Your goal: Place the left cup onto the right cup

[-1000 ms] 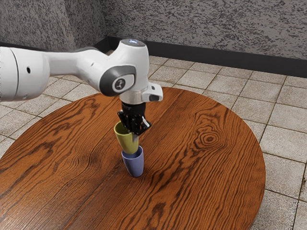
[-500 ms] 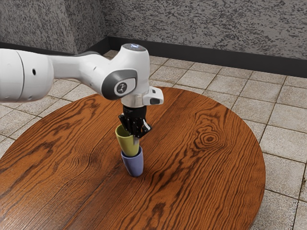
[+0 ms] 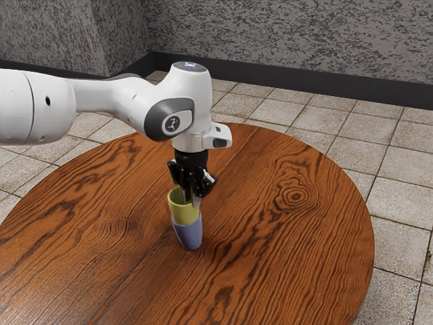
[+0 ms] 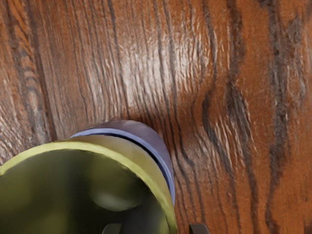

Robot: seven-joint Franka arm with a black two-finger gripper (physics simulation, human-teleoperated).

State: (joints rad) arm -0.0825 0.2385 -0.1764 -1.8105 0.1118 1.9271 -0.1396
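Grey bumpy walls and pale floor tiles (image 3: 406, 196) go all round a big round table of brown wood (image 3: 304, 257). From the exterior view's left, a fat white robot arm (image 3: 101, 101) reaches out over the table. At its end hangs the black two-finger gripper (image 3: 194, 191), pointing straight down.

Right under it is the yellow-green cup (image 3: 181, 211). That cup sits inside the blue-purple cup (image 3: 191, 237), which stands on the wood near the middle of the table. Both cups stand straight up with their mouths to the ceiling, like a little tower.

Seen from the hand, the yellow-green cup (image 4: 73, 195) is close below, and the blue-purple cup (image 4: 151, 141) peeps out around it. Two dark fingertips (image 4: 199, 228) stand apart, one inside the yellow-green cup's mouth and one outside. The thin wall runs between them with a gap on each side, so the gripper looks open and is not squeezing anything.

I think the stacking is as good as done. The tower is straight below the fingers, so the hand should go straight up. A push sideways could bump the wall and tip the cups.
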